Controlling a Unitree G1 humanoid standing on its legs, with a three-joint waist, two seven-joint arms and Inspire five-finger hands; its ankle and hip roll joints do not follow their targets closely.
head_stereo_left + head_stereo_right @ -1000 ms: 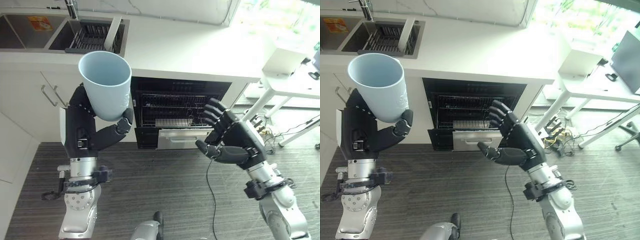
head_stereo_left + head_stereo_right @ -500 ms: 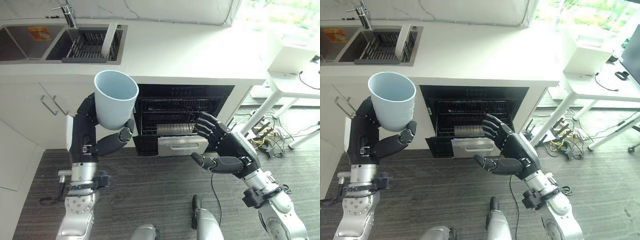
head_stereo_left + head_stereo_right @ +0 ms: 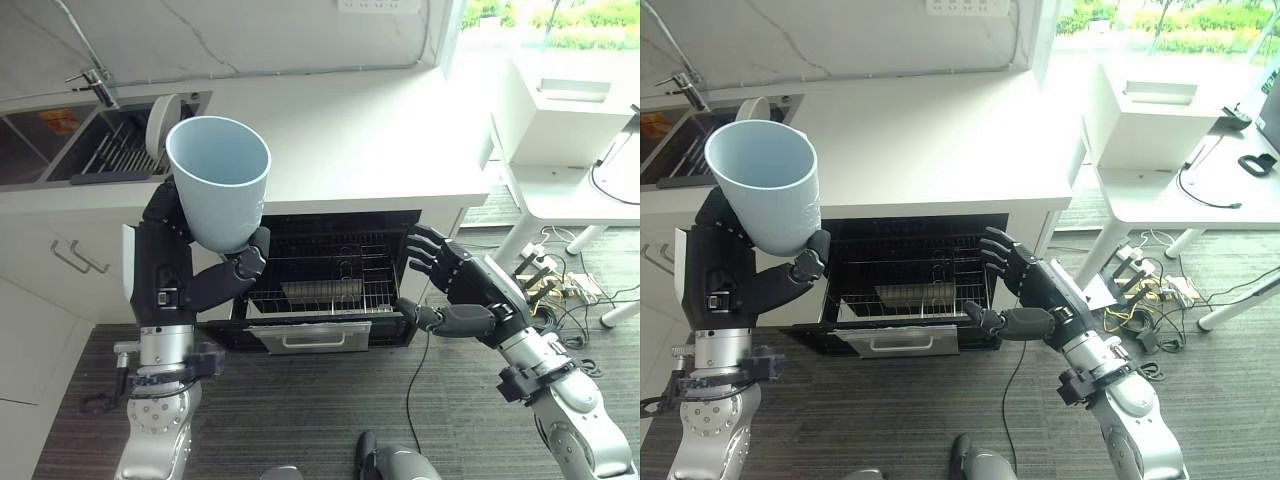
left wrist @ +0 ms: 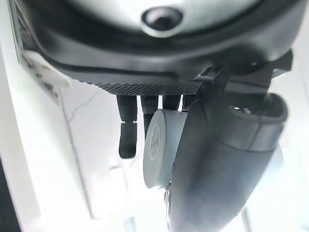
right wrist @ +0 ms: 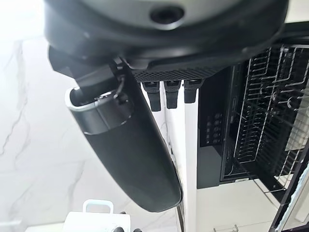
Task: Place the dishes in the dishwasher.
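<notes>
A pale blue cup (image 3: pixel 221 182) stands upright, mouth up, in my left hand (image 3: pixel 165 268), whose fingers and thumb curl round its lower part; its base (image 4: pixel 158 147) shows between thumb and fingers in the left wrist view. The cup is held high, left of the dishwasher (image 3: pixel 330 262), which is open under the white counter (image 3: pixel 380 150) with its wire rack (image 3: pixel 318 291) pulled partly out. My right hand (image 3: pixel 468 298) hovers open by the right end of the rack, fingers spread, holding nothing.
A sink (image 3: pixel 110 148) with a dark drying rack and a white plate (image 3: pixel 160 113) sits at the counter's left end. White cabinet doors with handles (image 3: pixel 75 262) are at left. A white desk (image 3: pixel 590 150) with a box stands at right, cables under it.
The camera has shifted, so the dishwasher now sits between my hands. The rack stands as before. My right hand is now at the rack's right end. The cup stays in my left hand.
</notes>
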